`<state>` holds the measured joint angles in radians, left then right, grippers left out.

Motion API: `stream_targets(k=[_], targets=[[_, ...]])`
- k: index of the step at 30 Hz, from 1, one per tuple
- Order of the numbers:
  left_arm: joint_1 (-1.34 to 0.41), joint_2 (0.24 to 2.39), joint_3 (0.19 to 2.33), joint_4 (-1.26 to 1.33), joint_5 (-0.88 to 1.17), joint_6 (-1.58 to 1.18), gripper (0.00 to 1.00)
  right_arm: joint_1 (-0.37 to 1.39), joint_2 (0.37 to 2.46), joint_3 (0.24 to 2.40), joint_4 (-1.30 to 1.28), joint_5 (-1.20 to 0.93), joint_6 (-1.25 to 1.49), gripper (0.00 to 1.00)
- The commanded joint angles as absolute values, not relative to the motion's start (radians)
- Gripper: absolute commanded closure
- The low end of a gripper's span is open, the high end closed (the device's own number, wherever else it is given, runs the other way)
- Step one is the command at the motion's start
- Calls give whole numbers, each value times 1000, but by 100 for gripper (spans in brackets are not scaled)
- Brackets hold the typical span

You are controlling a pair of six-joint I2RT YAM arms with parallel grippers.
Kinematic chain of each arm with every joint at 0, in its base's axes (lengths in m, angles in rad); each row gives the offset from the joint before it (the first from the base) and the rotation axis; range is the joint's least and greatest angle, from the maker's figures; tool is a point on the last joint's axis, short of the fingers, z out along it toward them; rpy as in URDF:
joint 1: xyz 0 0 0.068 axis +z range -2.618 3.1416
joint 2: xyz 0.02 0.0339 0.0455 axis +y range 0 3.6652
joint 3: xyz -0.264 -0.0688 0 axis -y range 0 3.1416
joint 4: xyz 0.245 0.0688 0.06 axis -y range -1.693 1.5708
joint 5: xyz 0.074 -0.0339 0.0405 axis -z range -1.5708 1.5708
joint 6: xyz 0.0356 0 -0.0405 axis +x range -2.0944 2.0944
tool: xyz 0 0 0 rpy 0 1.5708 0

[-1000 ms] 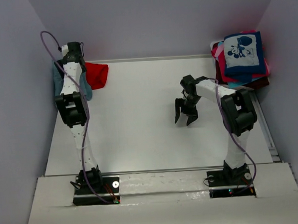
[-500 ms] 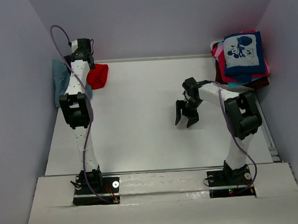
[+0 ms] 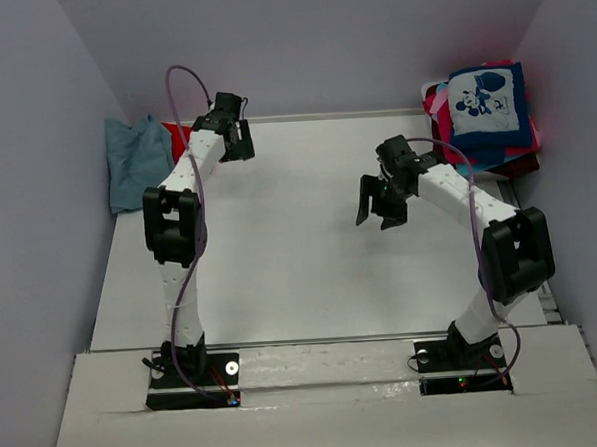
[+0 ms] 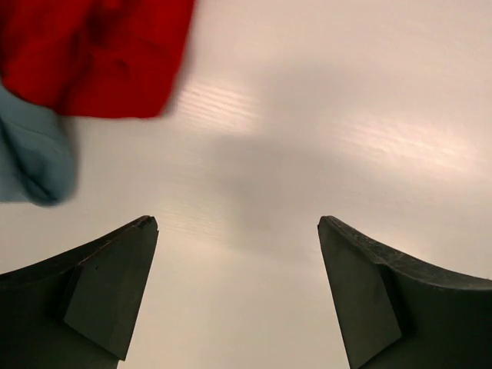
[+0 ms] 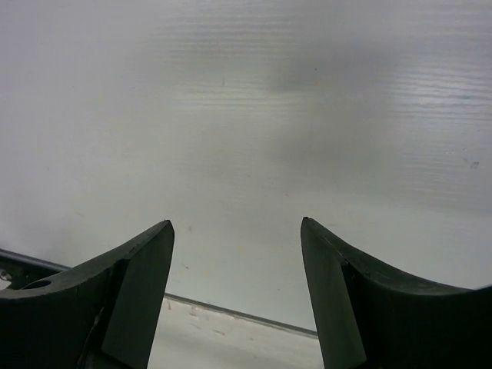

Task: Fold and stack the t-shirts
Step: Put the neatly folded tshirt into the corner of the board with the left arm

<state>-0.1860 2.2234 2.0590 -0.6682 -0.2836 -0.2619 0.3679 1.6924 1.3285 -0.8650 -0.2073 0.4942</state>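
The job sits between garments. A folded stack (image 3: 486,124) topped by the navy mouse-print tee (image 3: 486,101) is well off to the right of both pairs of fingers, in the far right corner. Two loose tees wait in the far left corner.

The left gripper (image 4: 237,223) hangs spread as wide as it goes, with nothing between its fingers. The red tee (image 4: 100,54) lies ahead of its left finger and off to that side, outside the gap. The grey-blue tee (image 4: 31,154) lies further left, touching the red one.

The right gripper (image 5: 235,224) is also parted and empty, with only bare surface ahead of its fingers.

The step in hand looks like moving the empty left gripper away from the loose tees, toward the middle of the table. Fetching the red tee would call for swinging the left fingers back over until an edge of cloth lies between them, then lowering and closing.

The table (image 3: 280,254) is white and smooth with a faint grain. Plain pale lilac walls (image 3: 319,42) close it in on three sides.
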Motion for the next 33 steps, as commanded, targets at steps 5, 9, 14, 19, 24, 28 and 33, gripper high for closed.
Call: stream_targets(k=[5,9,14,19,24,28,33], targets=[[-343,1936,1665,-571,-137,-365,1,368,1557,1221,-781,-80,546,27],[-385,1888,1543,-552,-97,-406,1,359,1496,1201,-770,-46,552,28],[-485,1841,1476,-520,-31,-439,1,359,1456,1193,-729,-81,563,28],[-603,1832,1433,-488,-5,-486,1,359,1419,1157,-649,-126,586,17],[-640,1832,1411,-436,55,-505,1,359,1408,1155,-607,-160,598,0],[-658,1865,1460,-448,74,-482,1,359,1410,1166,-597,-161,597,0],[-658,1896,1519,-471,60,-440,1,359,1408,1172,-566,-176,601,0]])
